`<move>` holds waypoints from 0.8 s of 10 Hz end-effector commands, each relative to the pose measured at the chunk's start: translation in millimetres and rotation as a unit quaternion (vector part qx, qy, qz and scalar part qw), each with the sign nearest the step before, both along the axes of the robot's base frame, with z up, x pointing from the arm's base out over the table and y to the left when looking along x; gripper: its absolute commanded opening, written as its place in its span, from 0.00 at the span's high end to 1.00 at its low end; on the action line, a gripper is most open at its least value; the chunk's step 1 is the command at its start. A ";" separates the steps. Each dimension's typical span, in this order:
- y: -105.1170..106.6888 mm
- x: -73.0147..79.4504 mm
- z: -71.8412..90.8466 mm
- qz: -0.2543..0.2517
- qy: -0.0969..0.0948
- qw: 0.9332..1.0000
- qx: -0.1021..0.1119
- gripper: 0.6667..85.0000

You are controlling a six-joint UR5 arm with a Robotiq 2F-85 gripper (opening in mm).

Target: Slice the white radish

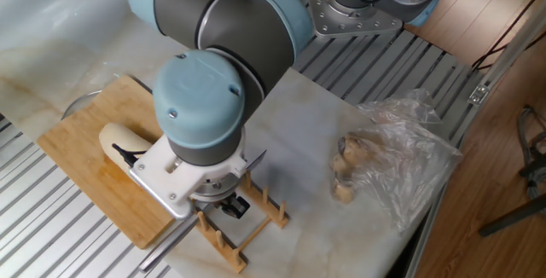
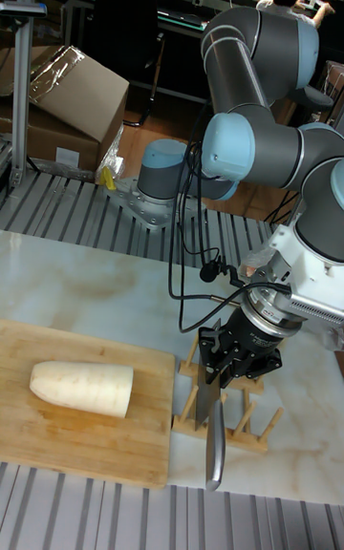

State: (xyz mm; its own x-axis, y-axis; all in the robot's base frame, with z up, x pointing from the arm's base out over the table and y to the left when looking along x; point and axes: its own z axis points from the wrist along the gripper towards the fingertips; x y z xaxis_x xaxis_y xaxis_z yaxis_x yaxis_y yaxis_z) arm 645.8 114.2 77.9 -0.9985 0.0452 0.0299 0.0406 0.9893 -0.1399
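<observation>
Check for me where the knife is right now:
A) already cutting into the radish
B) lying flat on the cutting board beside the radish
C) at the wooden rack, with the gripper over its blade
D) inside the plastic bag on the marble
C: in the tall fixed view the knife stands at the wooden rack with the gripper over its blade, while the white radish lies whole and apart on the cutting board.
</observation>
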 end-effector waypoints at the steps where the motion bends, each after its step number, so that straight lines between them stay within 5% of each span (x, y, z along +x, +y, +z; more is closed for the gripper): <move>1: 2.1 -3.8 -3.4 -0.007 -0.001 1.000 0.001 0.70; 8: 0.9 -5.0 -9.9 -0.008 -0.008 1.000 -0.004 0.70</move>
